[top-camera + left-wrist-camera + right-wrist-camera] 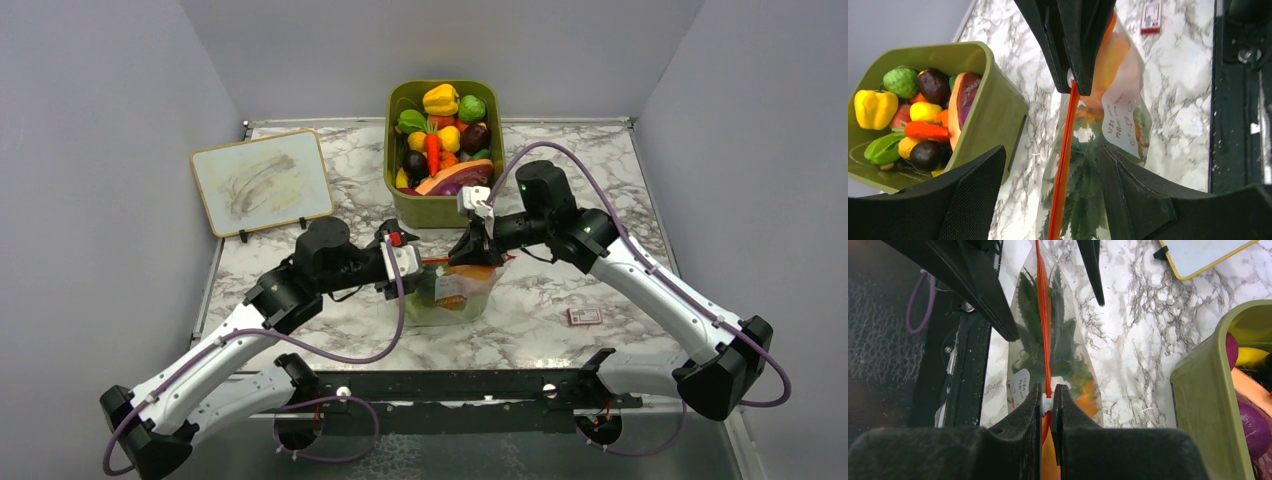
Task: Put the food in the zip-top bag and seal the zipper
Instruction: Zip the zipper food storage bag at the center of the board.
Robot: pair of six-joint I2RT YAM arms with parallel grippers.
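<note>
the marble table [560, 330] shows whole only from the top camera, walled in grey on three sides, with the arm bases along its 6 o'clock edge. the olive-green bin [437, 210] sits at 12 o'clock, heaped with toy produce; each wrist view catches only one side of it. a whiteboard [262, 180] leans at 10 o'clock, well apart from the rest. the zip-top bag [455, 295] stands mid-table at 6 o'clock of the bin, near it but not touching, with bare marble open at its 3 and 9 o'clock.

from above, the bag is a small blur between the two claws; the wrist cameras see into it. the food [1034, 310] is in the bag: spiky green leaves and an orange fruit [1110, 60] behind a white label. how many pieces are in there i cannot tell.

the left gripper [1052, 152] is released, jaws spread wide either side of the bag's mouth, the strip running between them. the right gripper [1047, 396] is clenched on the zipper [1044, 325], pinched tight at a white nub on the orange-red strip. a small red card [584, 316] lies at 4 o'clock of the bag, clear of both arms.
</note>
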